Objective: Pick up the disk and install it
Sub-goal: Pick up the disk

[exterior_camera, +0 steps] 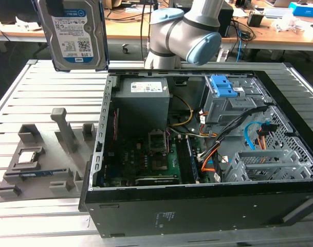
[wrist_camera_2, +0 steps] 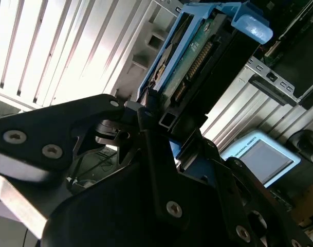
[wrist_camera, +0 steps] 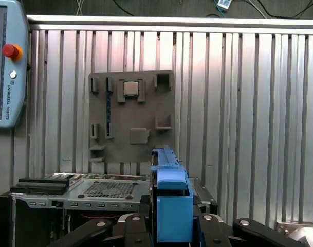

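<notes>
Slatted silver metal table (exterior_camera: 48, 87) with an open black computer case (exterior_camera: 197, 216) lying on it, disk held in the air.
Clamped on the blue bracket edge, the black gripper (wrist_camera_2: 164, 126) holds the flat silver hard disk (exterior_camera: 74, 33) upright and high above the table, at the exterior view's left of the case, probably to clear the case wall.

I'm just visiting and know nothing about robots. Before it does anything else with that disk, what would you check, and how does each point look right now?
1. Grip on the disk: ok. The gripper is shut on it in both wrist views.
2. Disk off the grey parts holder: ok, held up in the air, apart from it.
3. Computer case open: ok, insides exposed.
4. Disk lined up with the grey drive bay: not ok, it hangs off to the exterior view's left of the case.
5. Bay slot free: cannot tell; cables run beside it.
</notes>
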`<state>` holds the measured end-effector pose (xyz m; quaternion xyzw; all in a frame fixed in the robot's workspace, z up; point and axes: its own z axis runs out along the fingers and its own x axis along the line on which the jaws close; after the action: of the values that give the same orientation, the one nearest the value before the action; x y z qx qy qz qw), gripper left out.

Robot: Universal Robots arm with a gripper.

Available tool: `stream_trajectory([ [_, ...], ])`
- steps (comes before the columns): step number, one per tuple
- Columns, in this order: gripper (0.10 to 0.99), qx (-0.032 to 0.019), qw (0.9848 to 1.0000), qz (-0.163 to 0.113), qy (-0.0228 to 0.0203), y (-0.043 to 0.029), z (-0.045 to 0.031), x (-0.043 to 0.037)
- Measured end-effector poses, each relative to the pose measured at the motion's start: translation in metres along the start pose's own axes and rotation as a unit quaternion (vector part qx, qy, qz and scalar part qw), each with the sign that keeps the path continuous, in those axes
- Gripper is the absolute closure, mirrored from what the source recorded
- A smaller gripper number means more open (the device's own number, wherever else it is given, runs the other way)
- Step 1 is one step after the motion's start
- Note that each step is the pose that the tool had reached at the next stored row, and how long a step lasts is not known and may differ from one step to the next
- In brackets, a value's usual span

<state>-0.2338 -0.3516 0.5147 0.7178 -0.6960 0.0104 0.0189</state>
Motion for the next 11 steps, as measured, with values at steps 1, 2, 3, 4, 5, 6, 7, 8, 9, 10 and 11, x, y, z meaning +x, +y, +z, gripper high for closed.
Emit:
stream_trajectory([
  [1, 0.722, 0.0, 1.0, 0.0, 0.0, -0.0022, 0.0, 0.0],
  [2, 0.722, 0.0, 1.0, 0.0, 0.0, -0.0047, 0.0, 0.0],
  [3, 0.722, 0.0, 1.0, 0.0, 0.0001, -0.0069, -0.0001, 0.0],
  [4, 0.722, 0.0, 1.0, 0.0, 0.0001, -0.0106, -0.0001, 0.0],
  [5, 0.722, 0.0, 1.0, 0.0, 0.0002, -0.0139, -0.0001, 0.0001],
  [6, 0.722, 0.0, 1.0, 0.0, 0.0002, -0.016, -0.0002, 0.0001],
  [7, 0.722, 0.0, 1.0, 0.0, 0.0003, -0.0185, -0.0003, 0.0001],
  [8, 0.722, 0.0, 1.0, 0.0, 0.0005, -0.0228, -0.0003, 0.0002],
  [9, 0.722, 0.0, 1.0, 0.0, 0.0006, -0.0265, -0.0004, 0.0002],
  [10, 0.722, -0.0001, 1.0, 0.0, 0.0008, -0.0306, -0.0004, 0.0003],
  [11, 0.722, 0.0, 1.0, 0.0, 0.001, -0.0349, -0.0004, 0.0003],
])
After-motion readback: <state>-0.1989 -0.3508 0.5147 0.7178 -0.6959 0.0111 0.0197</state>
